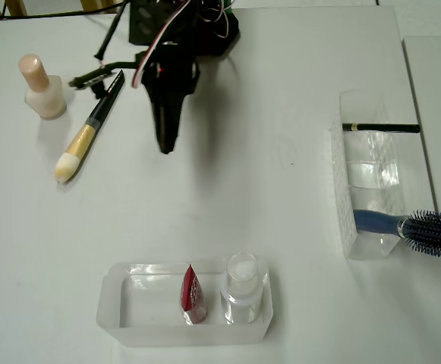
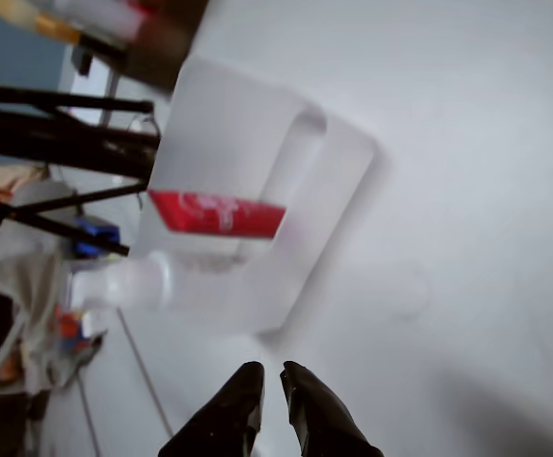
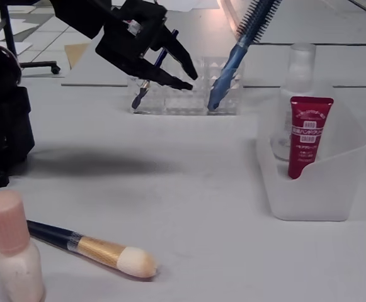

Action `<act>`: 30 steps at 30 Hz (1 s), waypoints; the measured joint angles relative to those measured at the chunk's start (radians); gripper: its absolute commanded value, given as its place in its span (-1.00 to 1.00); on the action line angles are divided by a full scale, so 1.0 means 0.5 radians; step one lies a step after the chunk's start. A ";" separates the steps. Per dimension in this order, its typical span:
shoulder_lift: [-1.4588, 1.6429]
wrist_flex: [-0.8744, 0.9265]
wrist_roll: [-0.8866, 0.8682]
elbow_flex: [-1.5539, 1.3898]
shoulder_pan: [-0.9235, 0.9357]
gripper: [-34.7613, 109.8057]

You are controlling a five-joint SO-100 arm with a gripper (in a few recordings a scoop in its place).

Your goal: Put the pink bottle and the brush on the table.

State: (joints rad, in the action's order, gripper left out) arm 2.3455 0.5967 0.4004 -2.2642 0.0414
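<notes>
- The pink bottle (image 1: 42, 88) is seen standing upright on the white tabletop (image 1: 281, 227), at about 10 o'clock in the overhead view.
- The brush (image 1: 89, 129) is laid flat just beside it (cream bristles toward 7 o'clock), apart from the bottle.
- The jaws (image 1: 165, 145) are held above the tabletop near 11 o'clock, nearly together with only a slim gap, nothing clamped.
- A frosted tray (image 1: 129, 322) at 6 o'clock holds a red sachet (image 1: 193, 296) and a clear bottle (image 1: 243, 288).
- A clear organiser (image 1: 368, 171) at 3 o'clock carries a blue hairbrush (image 1: 425, 231) and a black pencil (image 1: 379, 127).
</notes>
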 measured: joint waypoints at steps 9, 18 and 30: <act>0.690 -0.012 -0.442 -0.709 -0.049 -0.52; 1.387 0.123 -0.485 -1.331 -0.074 -0.52; 1.782 0.430 -0.552 -1.559 -0.083 -0.52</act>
State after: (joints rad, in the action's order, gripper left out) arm 3.2367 0.8115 0.1243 -3.0434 0.0000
